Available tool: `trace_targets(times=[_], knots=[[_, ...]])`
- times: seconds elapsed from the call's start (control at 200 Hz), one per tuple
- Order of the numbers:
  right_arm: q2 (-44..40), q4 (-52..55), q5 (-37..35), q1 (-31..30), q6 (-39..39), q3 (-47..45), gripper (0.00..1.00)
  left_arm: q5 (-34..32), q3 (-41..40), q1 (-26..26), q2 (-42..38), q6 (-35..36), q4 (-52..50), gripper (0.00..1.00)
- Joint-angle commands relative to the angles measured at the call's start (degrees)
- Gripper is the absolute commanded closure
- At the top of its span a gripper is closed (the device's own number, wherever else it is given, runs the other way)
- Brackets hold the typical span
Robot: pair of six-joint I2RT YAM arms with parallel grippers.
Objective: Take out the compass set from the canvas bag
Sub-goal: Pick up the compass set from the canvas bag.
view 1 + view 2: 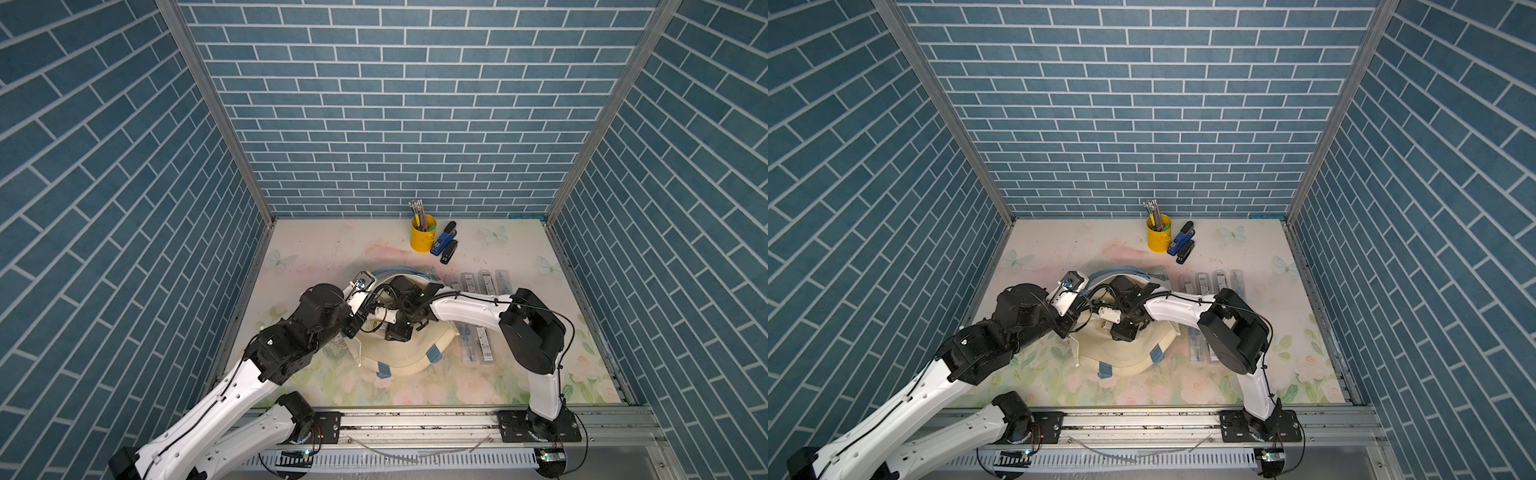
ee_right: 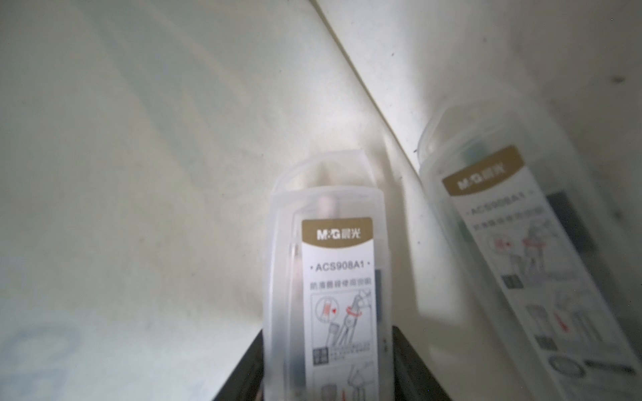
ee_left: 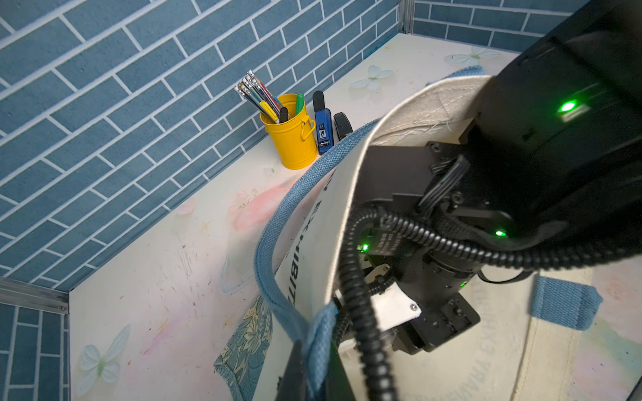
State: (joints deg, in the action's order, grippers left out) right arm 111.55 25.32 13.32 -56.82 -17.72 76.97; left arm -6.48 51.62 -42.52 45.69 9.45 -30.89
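The cream canvas bag [image 1: 399,359] [image 1: 1125,353] lies in the middle of the table, mouth open upward. My left gripper [image 3: 314,375] is shut on its light blue strap handle [image 3: 274,225] and holds that side of the mouth up. The right arm reaches into the bag, and its fingers are hidden in both top views. Inside, against the cream cloth [image 2: 139,139], my right gripper [image 2: 326,350] is shut on a clear plastic compass set [image 2: 333,270] with a brown and white label. Another compass set [image 2: 514,243] lies beside it in the bag.
A yellow pencil cup [image 1: 423,237] stands at the back with a blue stapler [image 1: 444,243] and a black one [image 1: 449,252]. Several clear compass cases [image 1: 478,286] lie on the table right of the bag, more [image 1: 473,345] under the right forearm.
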Motion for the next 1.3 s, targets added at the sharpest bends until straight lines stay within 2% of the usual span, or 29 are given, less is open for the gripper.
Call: trace_targets(times=[0.0,0.22,0.68,1.05,1.295], knots=[[-6.23,-0.66,-2.53,-0.3,2.38,-3.65,0.67,0.73,-0.46,-0.29,-0.48,-0.14,2.56,1.0],[-14.1,-1.67,-6.1,-0.66,3.14,-9.42,0.68,0.15,-0.62,-0.3,0.32,0.03,3.03,1.0],[-27.81,0.01,-4.52,-0.84,2.73,-14.78,0.68,-2.88,0.34,-0.11,1.17,-0.05,2.55,1.0],[-30.4,0.7,-4.62,-0.49,3.45,-14.73,0.7,-3.86,-0.56,0.16,0.39,-0.84,3.82,1.0],[-35.22,2.34,-3.68,-0.49,3.83,-14.49,0.7,-4.86,-1.17,0.23,-0.35,-1.63,3.48,1.0]])
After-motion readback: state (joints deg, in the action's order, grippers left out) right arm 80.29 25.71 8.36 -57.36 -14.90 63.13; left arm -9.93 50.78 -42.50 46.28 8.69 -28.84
